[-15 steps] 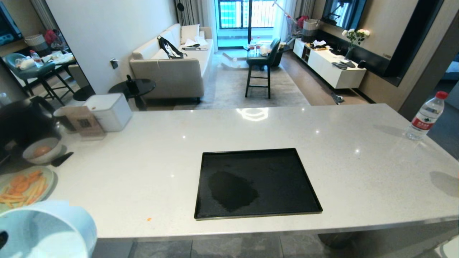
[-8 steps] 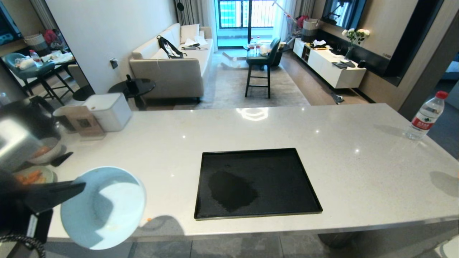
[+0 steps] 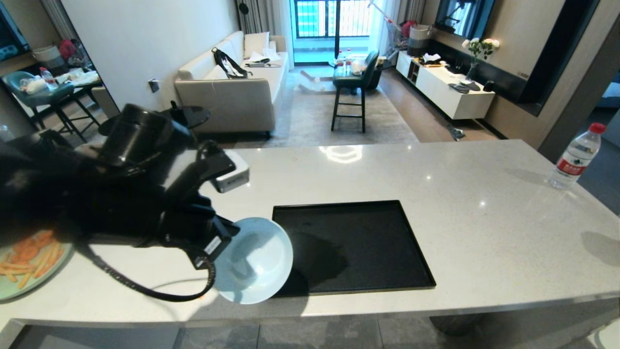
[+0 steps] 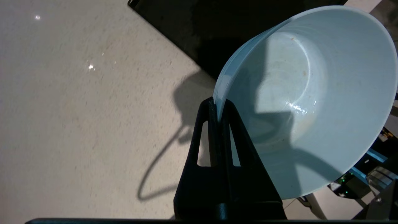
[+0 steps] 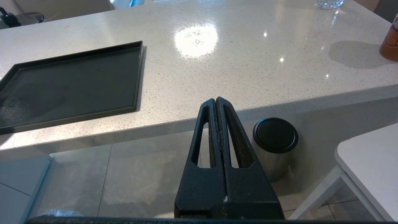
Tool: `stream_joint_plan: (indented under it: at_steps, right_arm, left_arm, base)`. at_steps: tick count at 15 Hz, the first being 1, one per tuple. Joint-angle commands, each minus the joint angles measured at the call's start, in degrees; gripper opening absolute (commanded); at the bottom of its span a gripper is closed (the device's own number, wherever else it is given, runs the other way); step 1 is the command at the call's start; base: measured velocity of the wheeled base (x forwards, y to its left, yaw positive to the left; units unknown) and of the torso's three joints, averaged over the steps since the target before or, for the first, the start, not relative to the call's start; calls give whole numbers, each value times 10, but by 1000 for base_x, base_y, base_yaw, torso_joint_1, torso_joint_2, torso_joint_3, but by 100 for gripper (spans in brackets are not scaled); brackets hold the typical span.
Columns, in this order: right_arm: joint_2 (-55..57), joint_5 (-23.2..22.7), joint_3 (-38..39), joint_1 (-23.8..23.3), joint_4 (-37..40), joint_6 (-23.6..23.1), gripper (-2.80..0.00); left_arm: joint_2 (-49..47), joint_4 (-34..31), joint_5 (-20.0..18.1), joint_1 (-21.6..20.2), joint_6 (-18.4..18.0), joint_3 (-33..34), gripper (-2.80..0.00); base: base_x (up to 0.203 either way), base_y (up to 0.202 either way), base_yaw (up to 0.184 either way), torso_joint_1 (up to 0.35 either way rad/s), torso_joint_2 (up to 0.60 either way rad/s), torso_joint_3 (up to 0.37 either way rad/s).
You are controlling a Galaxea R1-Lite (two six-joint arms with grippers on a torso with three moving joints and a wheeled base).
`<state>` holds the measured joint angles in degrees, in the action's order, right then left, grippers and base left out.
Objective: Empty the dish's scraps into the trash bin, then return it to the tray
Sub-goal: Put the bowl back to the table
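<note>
Item, dish: pale-blue bowl, empty but for faint smears; a second ago I had it low at the table's near-left corner, now I have carried it right until it overlaps the tray's near-left corner, tilted with its mouth toward me; whether it touches the tray I cannot tell.
Item, left gripper: jaws pinching the dish's rim, one finger inside, one outside; arm now across the left of the head view.
Item, right gripper: jaws pressed together on nothing, parked below the table edge, near a steel cylinder with black lid.
Item, scraps: none visible in the dish; lined trash bin not in view; I judge the emptying done and the return under way.
Item, green plate: carrot and stick pieces, far left, apart from the work.
Remaining, by my judgement: level the dish, lower it flat inside the tray, release.
</note>
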<state>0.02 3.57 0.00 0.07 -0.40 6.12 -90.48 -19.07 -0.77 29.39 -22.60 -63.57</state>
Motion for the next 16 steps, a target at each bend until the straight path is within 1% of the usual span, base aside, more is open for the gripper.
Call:
stream_joint_plan:
  at_steps: [1, 4, 6, 7, 8, 9, 11, 12, 13, 14, 15, 16]
  right_arm:
    - [0, 0, 0, 0, 0, 0, -280]
    - [0, 0, 0, 0, 0, 0, -280]
    - [0, 0, 0, 0, 0, 0, -280]
    - [0, 0, 0, 0, 0, 0, -280]
    - [0, 0, 0, 0, 0, 0, -280]
    - [0, 0, -1, 0, 0, 0, -280]
    - [0, 0, 0, 0, 0, 0, -280]
    - [0, 0, 0, 0, 0, 0, -280]
    - [0, 0, 0, 0, 0, 0, -280]
    - [0, 0, 0, 0, 0, 0, -280]
    - [0, 0, -1, 0, 0, 0, -280]
    - [0, 0, 0, 0, 0, 0, -280]
  left_arm:
    - [-106, -2, 0, 39, -2, -58, -280]
    - [-189, -2, 0, 83, 7, -158, -280]
    - [-234, -2, 1, 99, 25, -224, -280]
    - [-252, -2, 2, 102, 40, -249, -280]
    - [-267, -2, 9, 103, 71, -270, -280]
    - [-281, -3, 40, 104, 106, -286, -280]
    - [-307, -3, 111, 104, 166, -312, -280]
    - [-320, -4, 129, 101, 183, -328, -280]
    - [-331, -7, 136, 94, 204, -340, -280]
    - [-339, -20, 141, 88, 238, -356, -280]
    - [-348, -46, 148, 86, 274, -381, -280]
    - [-354, -86, 151, 78, 295, -407, -280]
  base:
    - [0, 0, 0, 0, 0, 0]
    - [0, 0, 0, 0, 0, 0]
    - [0, 0, 0, 0, 0, 0]
    - [0, 0, 0, 0, 0, 0]
    - [0, 0, 0, 0, 0, 0]
    - [0, 0, 0, 0, 0, 0]
    - [0, 0, 0, 0, 0, 0]
    - [0, 0, 0, 0, 0, 0]
    - [0, 0, 0, 0, 0, 0]
    - [0, 0, 0, 0, 0, 0]
    - [0, 0, 0, 0, 0, 0]
    - [0, 0, 0, 0, 0, 0]
